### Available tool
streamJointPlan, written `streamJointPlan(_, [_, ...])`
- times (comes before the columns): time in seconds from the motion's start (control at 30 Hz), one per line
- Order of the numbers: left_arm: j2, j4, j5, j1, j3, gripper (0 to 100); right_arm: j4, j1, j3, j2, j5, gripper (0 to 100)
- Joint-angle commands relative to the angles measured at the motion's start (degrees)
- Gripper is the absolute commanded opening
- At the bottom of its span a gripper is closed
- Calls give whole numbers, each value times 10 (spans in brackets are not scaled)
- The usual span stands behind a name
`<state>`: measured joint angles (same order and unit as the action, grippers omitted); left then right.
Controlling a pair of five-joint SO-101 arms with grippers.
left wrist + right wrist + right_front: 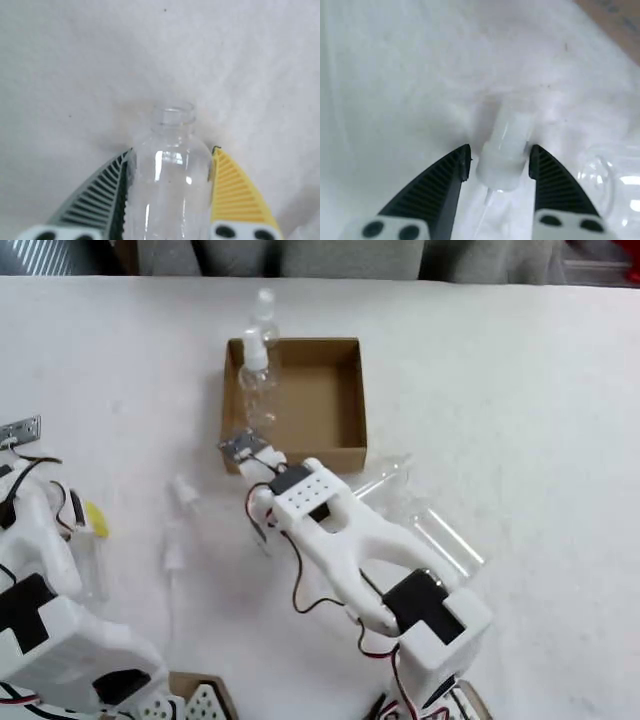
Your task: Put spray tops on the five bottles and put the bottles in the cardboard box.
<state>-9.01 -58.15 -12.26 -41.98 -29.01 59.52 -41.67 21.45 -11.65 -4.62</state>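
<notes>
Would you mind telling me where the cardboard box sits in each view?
High view: cardboard box at centre.
Right wrist view: its brown wall at the edge, past the spray top that the right claw straddles.
Left wrist view: instead, the uncapped bottle in the left claw.
Shared landmark: white table.
</notes>
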Motion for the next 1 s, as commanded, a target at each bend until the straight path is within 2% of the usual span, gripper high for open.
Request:
streamJointPlan(0.0, [-8, 17, -6, 7, -6, 79, -9, -6, -8, 3, -7, 163])
streamJointPlan(0.13, [-8, 17, -6, 7, -6, 79, -9, -4, -8, 0, -7, 144])
streamJointPlan(0.3, [-8, 17, -6, 7, -6, 79, -9, -1, -9, 6, -7, 17])
streamJointPlan(0.47, [-7, 18, 0, 8, -1, 79, 13, 22, -22, 46, -7, 17])
streamJointPlan(0.63, [2, -13, 1, 9, 39, 79, 66, 65, -13, 169, -6, 17])
streamJointPlan(0.77, [94, -90, 1, 22, 76, 79, 73, 115, 19, 276, -7, 18])
streamJointPlan(0.97, [318, -162, 1, 73, 84, 80, 75, 204, 67, 413, -7, 19])
